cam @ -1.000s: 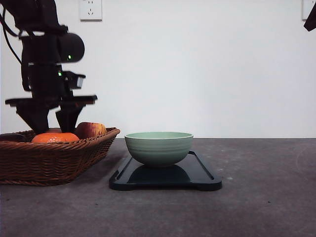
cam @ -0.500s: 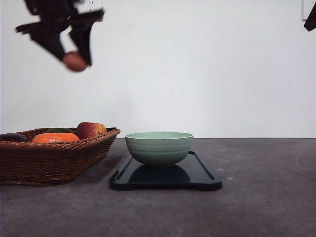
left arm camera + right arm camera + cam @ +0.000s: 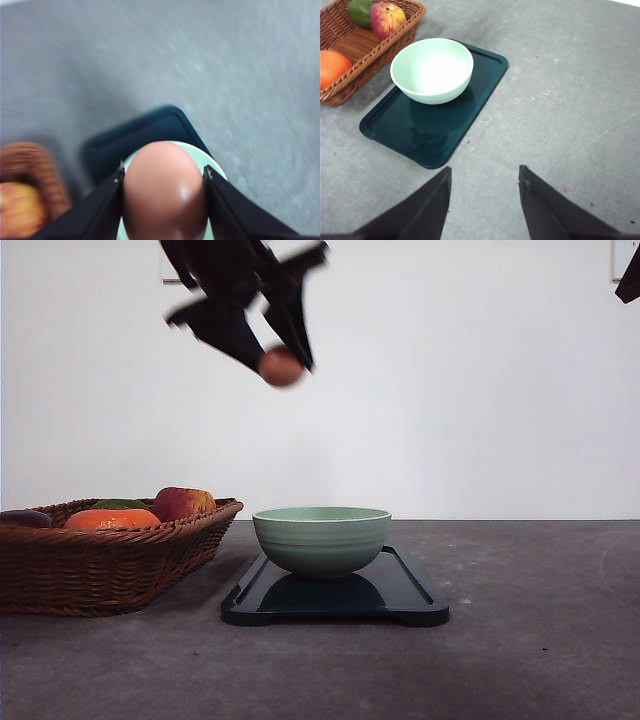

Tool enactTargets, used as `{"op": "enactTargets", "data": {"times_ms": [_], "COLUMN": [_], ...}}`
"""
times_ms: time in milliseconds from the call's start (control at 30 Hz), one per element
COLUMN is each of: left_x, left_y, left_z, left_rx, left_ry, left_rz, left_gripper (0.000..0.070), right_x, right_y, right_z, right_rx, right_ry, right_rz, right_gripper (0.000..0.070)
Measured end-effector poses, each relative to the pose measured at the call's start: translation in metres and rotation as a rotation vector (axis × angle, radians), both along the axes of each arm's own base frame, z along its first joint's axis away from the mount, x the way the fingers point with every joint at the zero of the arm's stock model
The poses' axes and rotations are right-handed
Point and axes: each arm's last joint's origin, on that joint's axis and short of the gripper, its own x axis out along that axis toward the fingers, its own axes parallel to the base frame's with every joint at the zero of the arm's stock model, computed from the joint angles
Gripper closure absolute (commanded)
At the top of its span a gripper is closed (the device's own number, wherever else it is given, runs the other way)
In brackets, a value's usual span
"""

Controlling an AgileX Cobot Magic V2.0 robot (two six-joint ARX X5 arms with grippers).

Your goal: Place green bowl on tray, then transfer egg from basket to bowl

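The green bowl (image 3: pixel 321 539) stands on the dark tray (image 3: pixel 400 592) in the middle of the table, and in the right wrist view the bowl (image 3: pixel 432 70) looks empty on the tray (image 3: pixel 420 135). High above and a little left of the bowl, my left gripper (image 3: pixel 281 366) is shut on the reddish-brown egg (image 3: pixel 281 367). The left wrist view has the egg (image 3: pixel 165 190) between both fingers, with the bowl rim (image 3: pixel 214 167) and tray (image 3: pixel 145 132) blurred below. The wicker basket (image 3: pixel 100 565) sits at the left. My right gripper (image 3: pixel 482 200) is open over bare table.
In the basket lie an orange fruit (image 3: pixel 112 519), a red-yellow apple (image 3: pixel 182 503) and a green fruit (image 3: pixel 359 11). A dark bit of the right arm (image 3: pixel 630 280) shows at the top right corner. Grey tabletop stretches right of the tray.
My left gripper rose out of the basket with the egg between its fingers, then swung right toward the bowl. Bowl, tray and right arm stayed put.
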Motion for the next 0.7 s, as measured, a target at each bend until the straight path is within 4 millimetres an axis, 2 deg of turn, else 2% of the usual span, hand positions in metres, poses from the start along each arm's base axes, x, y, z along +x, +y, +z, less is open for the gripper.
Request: {"op": "enactTargets", "data": {"times_ms": [233,467,700], "left_x": [0.011,0.026,0.032], "left_y": [-0.031,-0.040,-0.044], "left_z": [-0.033,-0.076,-0.098], "left_rx": [0.007,0.091,0.129], "left_ry": [0.005,0.070,0.109], "left_rz": [-0.051,-0.016,-0.007], "left_gripper": [0.0553,0.0553,0.0553], "right_x": [0.000,0.000,0.000], "right_y": [0.000,0.000,0.000], "right_z": [0.000,0.000,0.000], "right_rx": [0.000,0.000,0.000], "right_ry": [0.000,0.000,0.000], "right_rz": [0.000,0.000,0.000], "right_gripper": [0.0434,0.0435,0.0434]}}
